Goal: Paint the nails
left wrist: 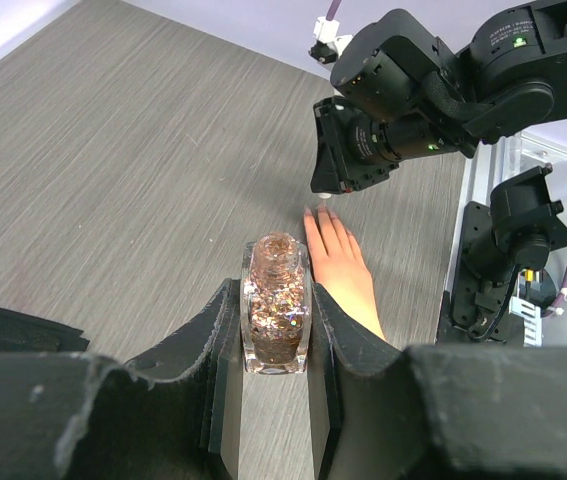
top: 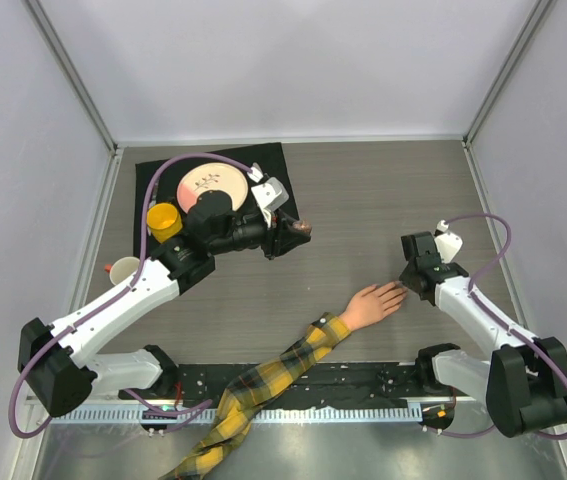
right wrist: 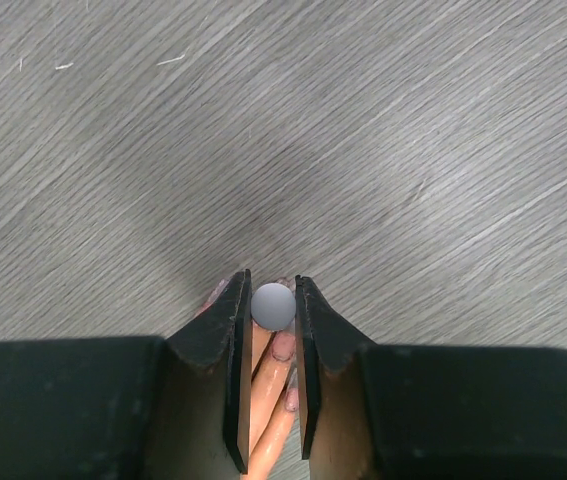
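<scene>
The pale peach mannequin hand point(top: 371, 303) lies on the table, its arm in a yellow-and-dark plaid sleeve point(top: 281, 372). My right gripper point(top: 408, 278) hangs right over the fingertips and is shut on a grey round-topped brush cap point(right wrist: 273, 305), seen end-on. Pinkish nails point(right wrist: 284, 346) show between its fingers. My left gripper point(top: 298, 232) is shut on a clear bottle of coppery glitter polish point(left wrist: 277, 310), open at the top, held left of the hand. The hand point(left wrist: 338, 265) and the right gripper point(left wrist: 325, 192) also show in the left wrist view.
A black mat point(top: 158, 172) at the back left carries a pink plate point(top: 211, 182) and a yellow cup point(top: 164, 220). A white cup point(top: 123, 270) stands by the left arm. A black rail point(top: 363, 380) runs along the near edge.
</scene>
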